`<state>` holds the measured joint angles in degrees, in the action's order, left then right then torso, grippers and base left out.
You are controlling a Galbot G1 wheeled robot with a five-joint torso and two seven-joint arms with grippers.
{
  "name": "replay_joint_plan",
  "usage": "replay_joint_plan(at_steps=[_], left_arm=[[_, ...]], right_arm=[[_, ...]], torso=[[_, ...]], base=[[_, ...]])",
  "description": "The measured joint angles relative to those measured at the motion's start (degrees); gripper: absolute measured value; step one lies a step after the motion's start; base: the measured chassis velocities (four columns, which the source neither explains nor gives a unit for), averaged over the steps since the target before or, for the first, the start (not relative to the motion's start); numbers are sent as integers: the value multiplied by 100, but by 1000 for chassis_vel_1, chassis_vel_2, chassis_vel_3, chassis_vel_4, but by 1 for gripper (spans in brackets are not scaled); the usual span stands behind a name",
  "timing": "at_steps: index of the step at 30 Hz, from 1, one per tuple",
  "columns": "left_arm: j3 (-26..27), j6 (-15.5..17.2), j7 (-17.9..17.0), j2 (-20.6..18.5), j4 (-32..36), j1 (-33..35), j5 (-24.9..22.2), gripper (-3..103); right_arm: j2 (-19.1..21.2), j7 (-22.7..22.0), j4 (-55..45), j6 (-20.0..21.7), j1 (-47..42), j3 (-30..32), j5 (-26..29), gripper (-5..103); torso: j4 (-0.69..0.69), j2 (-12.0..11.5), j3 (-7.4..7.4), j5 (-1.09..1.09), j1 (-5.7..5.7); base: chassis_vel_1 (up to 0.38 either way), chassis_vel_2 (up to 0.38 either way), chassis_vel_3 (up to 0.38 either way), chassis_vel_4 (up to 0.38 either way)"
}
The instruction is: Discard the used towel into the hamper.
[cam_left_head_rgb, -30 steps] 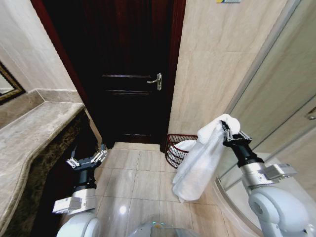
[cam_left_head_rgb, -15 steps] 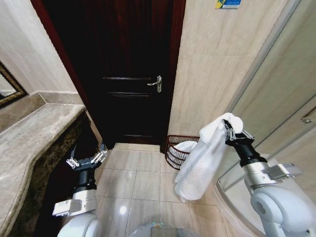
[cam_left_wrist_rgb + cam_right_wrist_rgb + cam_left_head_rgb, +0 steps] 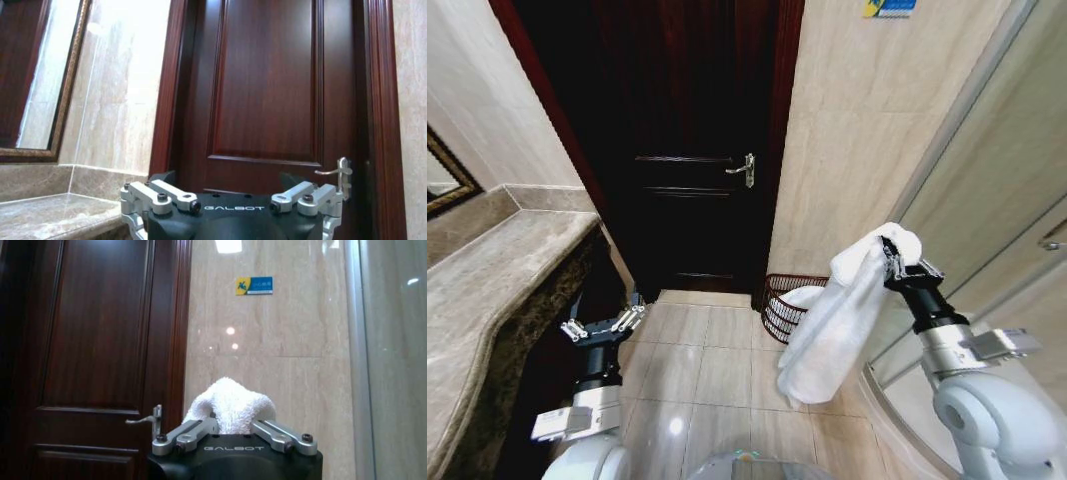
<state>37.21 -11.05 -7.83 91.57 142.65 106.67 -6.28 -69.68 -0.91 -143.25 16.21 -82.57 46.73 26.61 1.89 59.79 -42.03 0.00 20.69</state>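
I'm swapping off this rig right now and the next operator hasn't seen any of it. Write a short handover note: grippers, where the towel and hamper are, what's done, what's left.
Right gripper: shut on the white towel, held up at the robot's right; the towel hangs down freely in front of the hamper.
Left gripper: open, holding nothing, parked low at the left near the marble counter.
Hamper: on the floor against the wall beside the dark door, something white already inside.
Done: towel picked up.
Left: bring the towel over the hamper's opening and release it.

R pincer point(image 3: 895, 258) clamped, raised; L pincer point(image 3: 604, 322) open, low.
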Motion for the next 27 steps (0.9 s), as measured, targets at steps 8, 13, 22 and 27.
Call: replay_joint_plan(at_steps=[8, 13, 22, 27], left_arm=[[3, -1, 23, 4, 1, -1, 1, 100], [2, -1, 44, 5, 1, -3, 1, 100], [21, 14, 55, -33, 3, -16, -28, 100], [20, 14, 58, -34, 2, -19, -31, 100]], right_arm=[[6, 2, 0, 27, 44, -26, -2, 3], [-7, 81, 45, 27, 60, -15, -100, 3], [-3, 91, 107, 27, 135, -41, -118, 3], [-1, 87, 110, 28, 135, -61, -122, 3]], torso=[[0, -13, 7, 0, -4], [0, -19, 11, 0, -8], [0, -27, 16, 0, -13], [0, -30, 17, 0, -13]], base=[[-71, 77, 83, -78], [-48, 61, 64, -58], [-65, 71, 77, -71], [-110, 101, 92, -106]])
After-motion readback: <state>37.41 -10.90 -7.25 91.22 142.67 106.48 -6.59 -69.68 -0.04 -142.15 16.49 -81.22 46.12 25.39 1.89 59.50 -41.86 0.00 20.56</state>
